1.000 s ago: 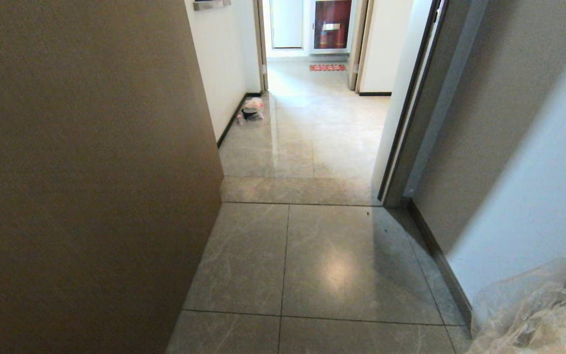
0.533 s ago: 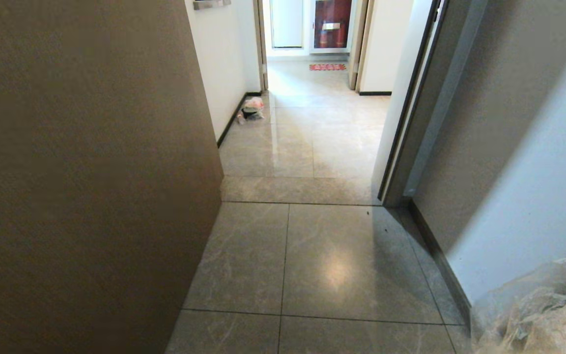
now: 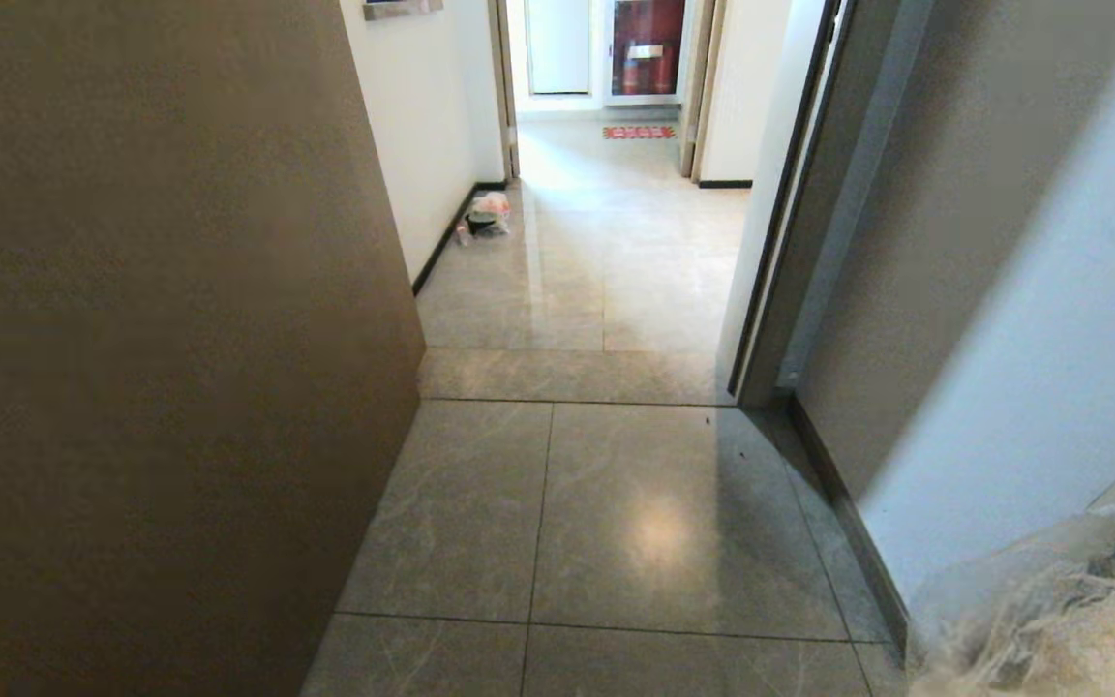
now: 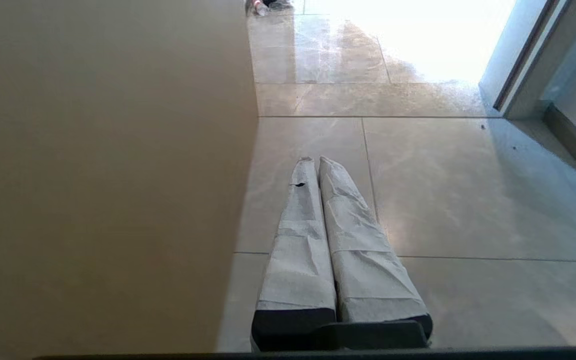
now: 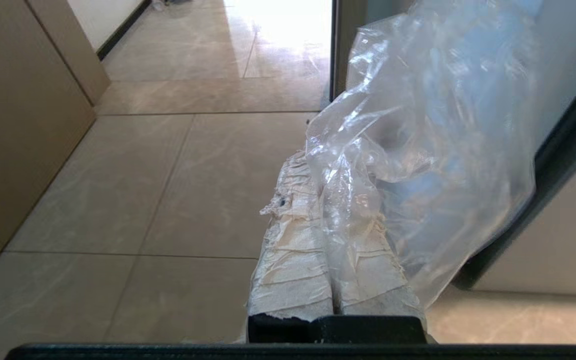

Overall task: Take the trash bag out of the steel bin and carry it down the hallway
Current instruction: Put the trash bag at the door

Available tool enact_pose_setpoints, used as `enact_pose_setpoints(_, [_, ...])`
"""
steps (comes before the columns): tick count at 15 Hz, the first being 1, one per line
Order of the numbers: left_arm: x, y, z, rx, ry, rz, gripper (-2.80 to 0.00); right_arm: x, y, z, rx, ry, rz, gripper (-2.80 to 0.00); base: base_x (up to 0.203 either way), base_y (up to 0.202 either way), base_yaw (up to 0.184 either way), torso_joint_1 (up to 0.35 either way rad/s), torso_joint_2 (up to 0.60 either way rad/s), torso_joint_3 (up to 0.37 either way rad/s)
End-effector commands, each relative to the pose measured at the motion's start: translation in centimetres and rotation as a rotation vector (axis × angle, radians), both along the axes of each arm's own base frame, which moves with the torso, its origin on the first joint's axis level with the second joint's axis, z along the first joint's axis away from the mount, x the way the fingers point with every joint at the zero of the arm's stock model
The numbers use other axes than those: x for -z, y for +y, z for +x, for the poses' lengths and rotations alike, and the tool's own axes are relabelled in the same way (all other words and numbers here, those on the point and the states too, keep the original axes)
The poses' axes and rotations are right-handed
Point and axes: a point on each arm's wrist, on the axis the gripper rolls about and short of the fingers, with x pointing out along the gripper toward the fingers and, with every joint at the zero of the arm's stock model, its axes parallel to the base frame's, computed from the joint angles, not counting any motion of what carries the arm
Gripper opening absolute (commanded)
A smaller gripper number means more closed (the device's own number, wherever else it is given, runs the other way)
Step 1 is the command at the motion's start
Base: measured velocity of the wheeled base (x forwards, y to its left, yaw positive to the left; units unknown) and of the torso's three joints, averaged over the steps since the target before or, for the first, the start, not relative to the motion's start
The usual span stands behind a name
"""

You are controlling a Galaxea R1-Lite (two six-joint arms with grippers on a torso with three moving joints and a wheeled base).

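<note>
The right gripper [image 5: 318, 185] has its jaws pressed together on a gathered fold of the trash bag [image 5: 418, 150], the thin clear film pinched between the two tape-wrapped fingers [image 5: 288, 250] and billowing out past them to one side. In the head view the bag [image 3: 1051, 620] shows only as a crinkled translucent bulge at the robot's lower right, close to the wall and clear of the floor as far as can be seen. The left gripper [image 4: 315, 162] has its jaws closed on nothing, pointing out over the tiles beside a brown panel [image 3: 151, 339].

The film looks very light, soft and slippery: it will sway and swing with any turn of the base, and a thin pinch of it could creep out of the grip. The safest hold is on bunched, doubled-up plastic near the mouth, as here, rather than a single stretched layer that might tear.

Ahead, the hallway [image 3: 606, 242] runs on in glossy tiles past a door frame [image 3: 780, 242] on the right, with a small heap of litter [image 3: 487, 215] by the left wall and a red mat [image 3: 639, 132] at the far end
</note>
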Motion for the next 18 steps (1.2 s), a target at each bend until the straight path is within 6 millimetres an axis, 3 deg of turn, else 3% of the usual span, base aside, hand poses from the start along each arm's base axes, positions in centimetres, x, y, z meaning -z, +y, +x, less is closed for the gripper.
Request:
enact_pose_setpoints(1, [0.0,0.0,0.0,0.0,0.0,0.0,-2.8,0.03,0.0,0.02,0.001,0.002,0.0,-2.8,0.0,-0.154,-0.005,0.002,0.01,-0.002])
enact_pose_setpoints(11, [0.0,0.0,0.0,0.001,0.0,0.0,-2.8,0.04,0.0,0.02,-0.001,0.003,0.0,-2.8,0.0,-0.01,0.0,0.0,0.0,0.0])
enact_pose_setpoints(18, [0.0,0.0,0.0,0.0,0.0,-0.003,-2.8,0.03,0.0,0.02,0.001,0.002,0.0,-2.8,0.177,0.0,0.001,0.002,0.0,0.005])
